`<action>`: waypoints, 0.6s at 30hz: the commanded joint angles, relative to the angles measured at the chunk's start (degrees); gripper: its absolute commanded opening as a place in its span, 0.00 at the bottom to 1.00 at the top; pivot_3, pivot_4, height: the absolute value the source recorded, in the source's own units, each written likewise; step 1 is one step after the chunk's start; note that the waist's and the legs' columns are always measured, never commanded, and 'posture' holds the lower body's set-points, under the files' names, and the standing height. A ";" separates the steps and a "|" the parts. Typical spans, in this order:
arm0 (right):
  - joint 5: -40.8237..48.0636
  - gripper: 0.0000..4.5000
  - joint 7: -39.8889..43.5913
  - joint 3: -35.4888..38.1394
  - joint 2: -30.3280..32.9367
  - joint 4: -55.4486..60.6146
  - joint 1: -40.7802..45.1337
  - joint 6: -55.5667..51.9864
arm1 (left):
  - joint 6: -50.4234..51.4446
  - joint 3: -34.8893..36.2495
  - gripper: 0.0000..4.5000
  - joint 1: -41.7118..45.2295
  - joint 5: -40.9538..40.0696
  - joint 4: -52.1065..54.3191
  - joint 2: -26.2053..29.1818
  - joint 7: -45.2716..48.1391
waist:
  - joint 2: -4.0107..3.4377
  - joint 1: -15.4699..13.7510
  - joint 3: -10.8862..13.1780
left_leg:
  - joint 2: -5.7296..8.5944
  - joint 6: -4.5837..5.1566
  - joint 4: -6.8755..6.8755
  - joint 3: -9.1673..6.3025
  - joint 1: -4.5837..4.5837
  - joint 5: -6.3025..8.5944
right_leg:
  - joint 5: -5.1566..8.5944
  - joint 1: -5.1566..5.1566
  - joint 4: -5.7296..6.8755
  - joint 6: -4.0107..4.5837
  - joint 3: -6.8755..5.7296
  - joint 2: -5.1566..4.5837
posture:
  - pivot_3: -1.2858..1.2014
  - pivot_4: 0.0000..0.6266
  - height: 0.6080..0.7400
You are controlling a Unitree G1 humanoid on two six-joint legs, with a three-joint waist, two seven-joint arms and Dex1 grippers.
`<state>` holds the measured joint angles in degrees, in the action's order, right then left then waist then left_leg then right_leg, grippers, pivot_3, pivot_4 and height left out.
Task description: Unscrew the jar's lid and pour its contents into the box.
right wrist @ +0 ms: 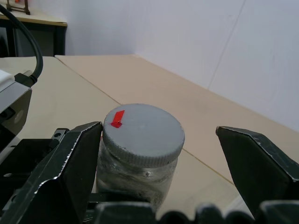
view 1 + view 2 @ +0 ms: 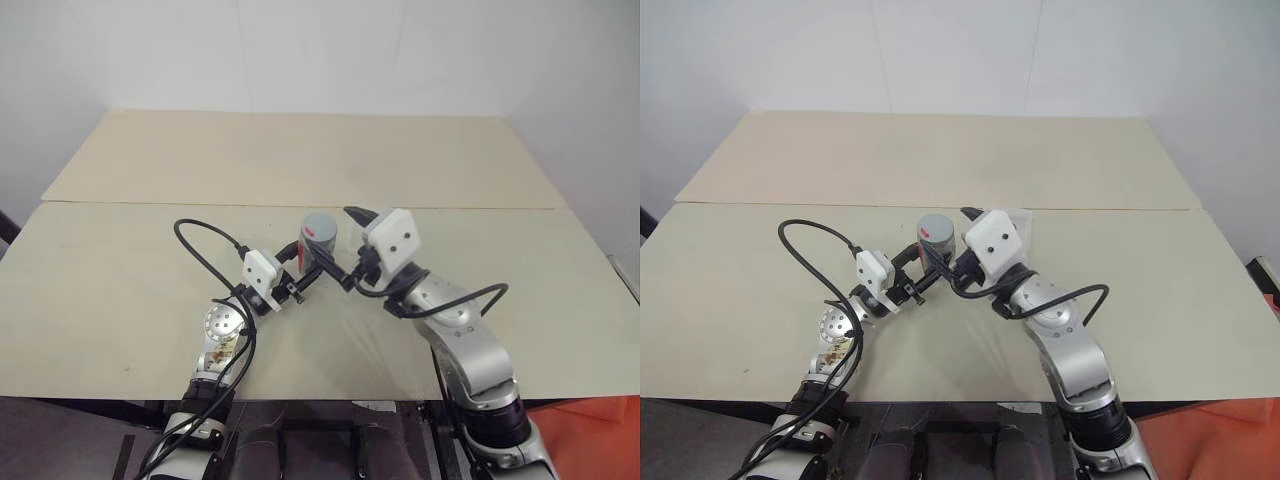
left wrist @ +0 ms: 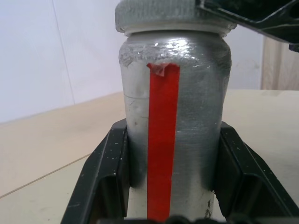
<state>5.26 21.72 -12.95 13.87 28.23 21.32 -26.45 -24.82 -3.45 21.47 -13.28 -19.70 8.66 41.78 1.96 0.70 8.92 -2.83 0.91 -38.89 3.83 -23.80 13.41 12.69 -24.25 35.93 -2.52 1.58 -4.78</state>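
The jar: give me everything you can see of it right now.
The jar is a small silver-grey cylinder, metallic-looking, with a red strip running down its side. It stands upright over the table, clamped low on its body between the left gripper fingers. Its ribbed grey lid, marked with a small red arrow, is still on. The right gripper straddles the lid, open.

1. The jar (image 3: pixel 173 116) was cut off at its base by the left wrist view's edge, and both flanks were covered by the left gripper's (image 3: pixel 170 186) black fingers (image 3: pixel 110 177).
2. The lid (image 3: pixel 159 16) was clipped at the top of that view.
3. In the head views, the box (image 2: pixel 1020 222) lay largely behind the right gripper's (image 1: pixel 159 154) white housing (contents not discernible).
4. The jar's contents were hidden by its silver wrapping.
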 commanded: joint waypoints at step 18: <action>5.53 0.99 0.88 2.24 -2.74 1.39 2.20 -3.68 | -2.81 -0.30 0.44 0.23 -0.13 1.00 -0.01 0.93 | 0.00 0.00 0.00 | 0.00 0.00 0.00 0.00 0.00 0.00 | 0.00 0.00 0.00 0.00 0.00 0.00 | 0.52 0.24 1.00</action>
<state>9.94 23.10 -12.24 11.64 28.58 22.23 -30.24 -26.01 -3.58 21.43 -13.27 -20.02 8.77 42.39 1.96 0.70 8.92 -2.82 0.91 -38.89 3.83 -23.80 13.41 12.69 -24.25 35.93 -2.52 1.58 -4.78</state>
